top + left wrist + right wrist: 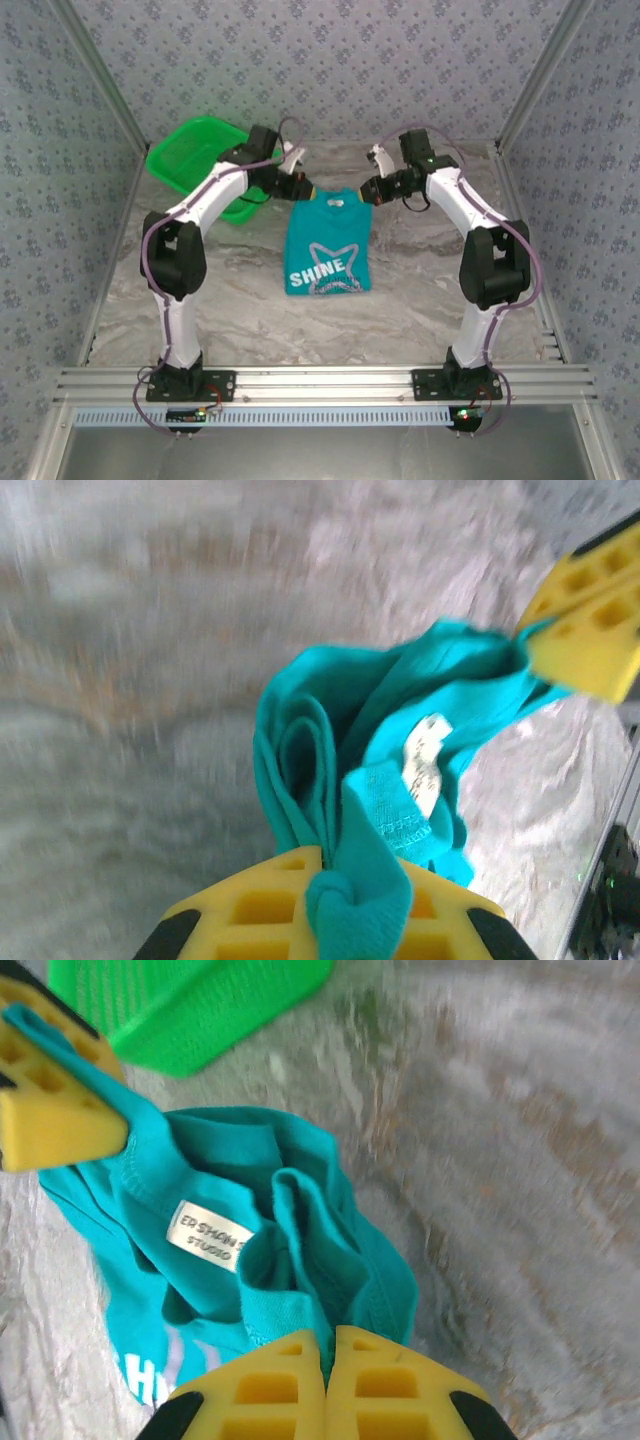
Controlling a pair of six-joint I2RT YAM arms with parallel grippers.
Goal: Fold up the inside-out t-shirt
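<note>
left hand [303, 190] and right hand [368, 190] pinch the t-shirt [326, 240] over marbled table [430, 300], patterned walls [320, 70].

Ahead of the left gripper [340, 895], the table [130, 730] smears into blur, and the label [425, 760] on the t-shirt [330, 740] is unreadable. The picture's bottom edge cuts that gripper's pads [250, 915]. Ahead-left of the right gripper [328, 1360], the green basket [190, 1005] runs off the top edge. The white lettering [145, 1380] just left of its fingers is mostly hidden.
</note>
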